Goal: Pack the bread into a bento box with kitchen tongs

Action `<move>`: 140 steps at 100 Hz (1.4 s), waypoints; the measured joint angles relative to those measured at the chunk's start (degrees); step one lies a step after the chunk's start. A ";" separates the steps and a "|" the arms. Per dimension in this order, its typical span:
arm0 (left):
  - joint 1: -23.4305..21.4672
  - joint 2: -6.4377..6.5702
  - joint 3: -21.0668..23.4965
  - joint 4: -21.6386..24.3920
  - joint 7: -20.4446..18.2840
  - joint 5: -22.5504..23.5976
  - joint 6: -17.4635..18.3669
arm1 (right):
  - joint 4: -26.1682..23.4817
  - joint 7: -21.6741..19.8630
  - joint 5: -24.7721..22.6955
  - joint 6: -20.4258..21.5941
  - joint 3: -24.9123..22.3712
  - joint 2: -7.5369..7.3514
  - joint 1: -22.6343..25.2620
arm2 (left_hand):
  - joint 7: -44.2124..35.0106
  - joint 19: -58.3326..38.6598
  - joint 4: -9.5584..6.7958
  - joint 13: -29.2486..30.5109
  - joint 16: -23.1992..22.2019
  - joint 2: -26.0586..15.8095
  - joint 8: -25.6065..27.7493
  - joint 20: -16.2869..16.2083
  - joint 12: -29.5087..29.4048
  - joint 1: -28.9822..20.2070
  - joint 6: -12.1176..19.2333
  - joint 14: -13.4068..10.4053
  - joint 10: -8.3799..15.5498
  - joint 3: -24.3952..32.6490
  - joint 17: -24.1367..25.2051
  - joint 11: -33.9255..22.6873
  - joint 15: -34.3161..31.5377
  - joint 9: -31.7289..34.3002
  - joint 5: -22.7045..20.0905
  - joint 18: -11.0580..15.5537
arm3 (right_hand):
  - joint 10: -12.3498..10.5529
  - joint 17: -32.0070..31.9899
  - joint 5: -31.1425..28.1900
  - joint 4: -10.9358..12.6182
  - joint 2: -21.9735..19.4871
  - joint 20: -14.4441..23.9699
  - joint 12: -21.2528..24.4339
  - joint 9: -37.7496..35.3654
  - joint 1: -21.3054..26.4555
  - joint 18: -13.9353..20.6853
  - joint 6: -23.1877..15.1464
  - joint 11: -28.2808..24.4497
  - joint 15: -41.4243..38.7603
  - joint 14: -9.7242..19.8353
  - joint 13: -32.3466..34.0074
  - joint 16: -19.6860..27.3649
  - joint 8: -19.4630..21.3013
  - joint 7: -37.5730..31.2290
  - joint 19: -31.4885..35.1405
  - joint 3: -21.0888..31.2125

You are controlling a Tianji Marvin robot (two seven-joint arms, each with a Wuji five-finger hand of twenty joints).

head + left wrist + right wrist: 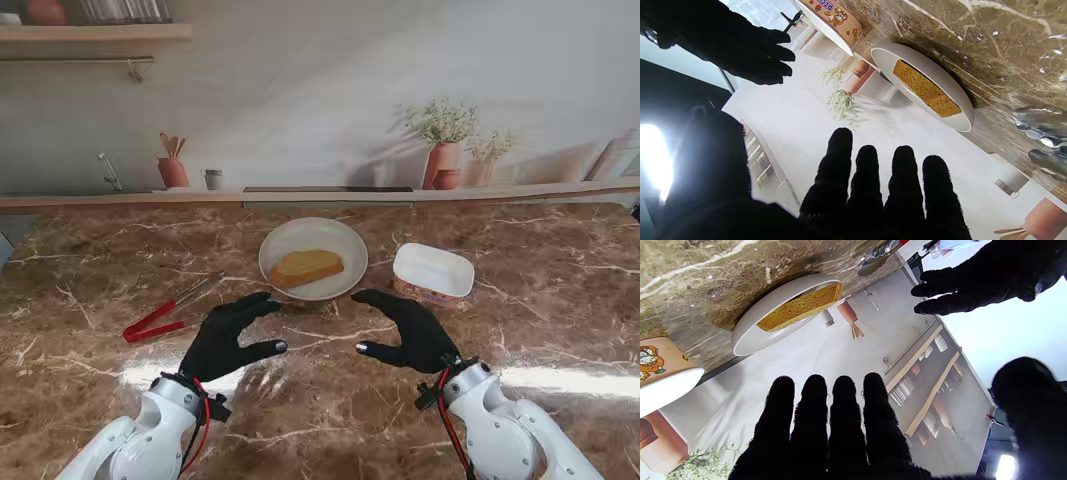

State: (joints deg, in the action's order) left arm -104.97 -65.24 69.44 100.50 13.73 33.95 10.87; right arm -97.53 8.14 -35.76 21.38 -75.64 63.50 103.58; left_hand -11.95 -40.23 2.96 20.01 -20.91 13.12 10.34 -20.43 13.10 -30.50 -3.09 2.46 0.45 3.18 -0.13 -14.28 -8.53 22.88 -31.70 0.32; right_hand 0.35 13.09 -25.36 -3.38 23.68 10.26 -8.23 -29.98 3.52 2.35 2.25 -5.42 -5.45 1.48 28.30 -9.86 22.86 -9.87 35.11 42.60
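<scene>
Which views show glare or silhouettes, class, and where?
Stand view: bright glare bands on the table beside each wrist, soft plate shadow. Left wrist view: a lamp blows out one edge, the left hand is pure silhouette. Right wrist view: the right hand is likewise black against the pale wall.

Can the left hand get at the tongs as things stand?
Probably yes. The left hand is open and holds nothing, and the tongs lie just to its left on bare table, with nothing between them.
</scene>
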 measured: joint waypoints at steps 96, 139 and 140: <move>-0.64 0.03 2.73 -0.20 -0.12 1.20 0.83 | 7.55 -2.31 -24.04 -16.22 -3.11 -2.32 -11.85 | 0.00 0.00 0.00 -0.68 0.03 0.00 -0.54 0.00 -0.01 0.00 -0.01 0.00 0.00 -0.49 0.04 0.01 0.00 -0.02 0.01 0.01 | -0.58 7.25 -2.95 0.16 13.28 4.86 -12.88 -5.06 24.26 0.52 0.10 -11.96 -8.79 0.52 8.55 -7.60 9.58 -8.81 5.99 -7.91; -0.56 0.16 2.92 -0.20 -0.94 1.33 0.19 | 25.90 -2.45 -21.61 -24.16 12.19 -3.48 -27.19 | 0.00 0.00 0.00 -0.68 0.04 -0.54 -0.54 0.00 -0.03 0.00 -0.01 0.00 0.00 -0.51 0.04 0.01 0.00 -0.02 0.01 0.05 | -1.51 10.99 -6.58 -0.10 13.80 5.13 -17.16 -7.98 28.05 -1.08 -1.24 -17.60 -13.87 0.06 12.71 -11.96 12.45 -10.31 11.67 -7.61; -0.57 0.16 2.93 -0.18 -0.94 1.33 0.14 | 26.20 -2.27 -21.59 -24.25 12.49 -3.48 -27.43 | 0.00 0.00 0.00 -0.68 0.04 -0.54 -0.54 0.00 -0.02 0.00 -0.01 0.00 0.00 -0.51 0.04 0.01 0.00 -0.02 0.01 0.05 | -1.58 11.22 -6.95 -0.10 14.08 5.67 -17.38 -8.15 28.05 -1.17 -1.66 -17.89 -13.99 0.06 12.85 -12.36 12.57 -10.68 11.93 -7.01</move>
State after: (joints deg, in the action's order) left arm -105.54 -65.08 72.38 100.31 12.79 35.28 11.01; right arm -71.33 5.87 -57.35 -2.87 -63.15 60.03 76.15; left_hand -11.95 -40.22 2.96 19.33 -20.87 12.58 9.80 -20.43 13.07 -30.50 -3.10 2.46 0.45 2.68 -0.10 -14.27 -8.53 22.85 -31.69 0.37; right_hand -1.23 24.31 -32.31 -3.48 37.76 15.92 -25.61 -38.13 31.58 1.18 0.58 -23.30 -19.44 1.54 41.15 -22.21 35.43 -20.54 47.05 35.60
